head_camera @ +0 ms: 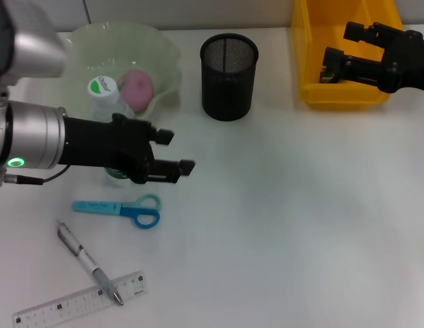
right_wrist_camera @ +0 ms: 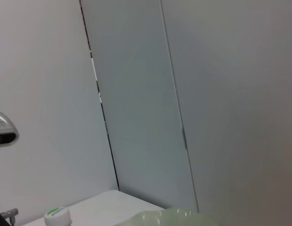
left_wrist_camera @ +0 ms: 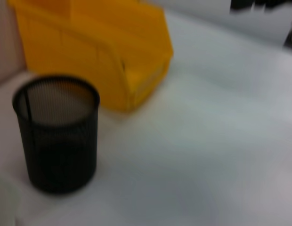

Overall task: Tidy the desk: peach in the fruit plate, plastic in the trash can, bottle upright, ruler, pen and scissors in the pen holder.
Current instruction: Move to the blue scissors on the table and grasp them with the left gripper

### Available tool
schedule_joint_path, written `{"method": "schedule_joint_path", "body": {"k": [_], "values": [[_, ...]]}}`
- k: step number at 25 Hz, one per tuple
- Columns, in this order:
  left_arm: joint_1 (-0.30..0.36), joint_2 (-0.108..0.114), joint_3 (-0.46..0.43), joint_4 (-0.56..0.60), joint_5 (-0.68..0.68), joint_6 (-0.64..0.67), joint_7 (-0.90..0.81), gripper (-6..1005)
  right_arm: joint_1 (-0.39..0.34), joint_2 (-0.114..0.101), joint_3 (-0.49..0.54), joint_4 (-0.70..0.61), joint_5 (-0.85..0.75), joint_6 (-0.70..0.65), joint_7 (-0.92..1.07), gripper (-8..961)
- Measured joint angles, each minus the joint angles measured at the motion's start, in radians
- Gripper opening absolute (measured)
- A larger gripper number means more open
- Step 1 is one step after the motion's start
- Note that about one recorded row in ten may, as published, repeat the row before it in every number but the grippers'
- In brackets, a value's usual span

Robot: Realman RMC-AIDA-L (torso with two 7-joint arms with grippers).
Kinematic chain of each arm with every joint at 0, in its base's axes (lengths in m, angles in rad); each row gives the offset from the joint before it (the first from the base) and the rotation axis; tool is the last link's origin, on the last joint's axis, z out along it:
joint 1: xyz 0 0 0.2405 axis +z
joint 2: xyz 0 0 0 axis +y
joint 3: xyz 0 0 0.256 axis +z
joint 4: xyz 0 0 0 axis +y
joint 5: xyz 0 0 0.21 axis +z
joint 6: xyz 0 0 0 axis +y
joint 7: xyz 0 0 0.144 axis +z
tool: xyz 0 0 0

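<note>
- Peach (head_camera: 137,87): pink, rounded, lying inside the fruit plate (head_camera: 164,65) at upper left of the head frame. The plate is pale green, translucent, with a wavy rim.
- Bottle (head_camera: 104,93): upright at the plate's near edge, white cap with a green label; its clear body is mostly hidden behind my left arm. Cap also visible at the bottom edge of the right wrist view (right_wrist_camera: 57,216).
- Pen holder (head_camera: 228,76): black wire mesh cylinder, upper centre of the head frame; looks empty from the left wrist view (left_wrist_camera: 59,134).
- Trash can (head_camera: 338,58): yellow hard plastic bin, upper right; contents hidden behind my right gripper (head_camera: 335,51).
- My left gripper (head_camera: 179,152): centre left, above the table, fingers spread apart, holding nothing.
- My right gripper: over the yellow bin; its fingers are spread apart.
- Scissors (head_camera: 123,209): blue handles, flat on the table, lower left.
- Pen (head_camera: 89,262): silver-grey, lying diagonally, tip resting on the ruler (head_camera: 78,301), a clear flat strip at bottom left.
- Table (head_camera: 301,225): smooth and white.
</note>
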Motion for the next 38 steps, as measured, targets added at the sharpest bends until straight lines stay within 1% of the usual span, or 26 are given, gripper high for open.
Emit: {"method": "schedule_joint_path", "body": {"k": [3, 8, 11, 13, 16, 21, 25, 29, 38], "values": [[0.021, 0.0, -0.038, -0.087, -0.143, -0.015, 0.141, 667, -0.002, 0.005, 0.001, 0.009, 0.001, 0.0, -0.009, 786], [0.041, 0.001, -0.081, -0.317, -0.403, -0.009, 0.484, 667, -0.01, 0.032, 0.002, 0.017, 0.001, -0.002, -0.072, 786], [0.041, 0.002, -0.095, -0.471, -0.537, 0.01, 0.69, 666, -0.016, 0.037, 0.002, 0.035, 0.01, -0.011, -0.104, 786], [0.041, 0.002, -0.096, -0.545, -0.6, 0.03, 0.787, 666, -0.019, 0.038, 0.002, 0.068, 0.035, -0.032, -0.146, 786], [0.042, 0.002, -0.096, -0.633, -0.661, 0.064, 0.899, 666, -0.024, 0.037, 0.002, 0.126, 0.074, -0.065, -0.23, 786], [0.042, 0.0, -0.097, -0.798, -0.709, 0.102, 1.07, 665, -0.027, 0.037, 0.002, 0.252, 0.129, -0.081, -0.424, 786], [0.038, -0.001, -0.097, -0.922, -0.766, 0.117, 1.188, 665, -0.027, 0.038, 0.002, 0.305, 0.161, -0.09, -0.504, 786], [0.044, -0.001, -0.101, -0.953, -0.785, 0.132, 1.216, 664, -0.029, 0.038, 0.002, 0.32, 0.192, -0.092, -0.526, 786], [0.037, 0.008, -0.119, -0.94, -0.791, 0.134, 1.189, 663, -0.04, 0.039, 0.002, 0.322, 0.208, -0.093, -0.528, 786]]}}
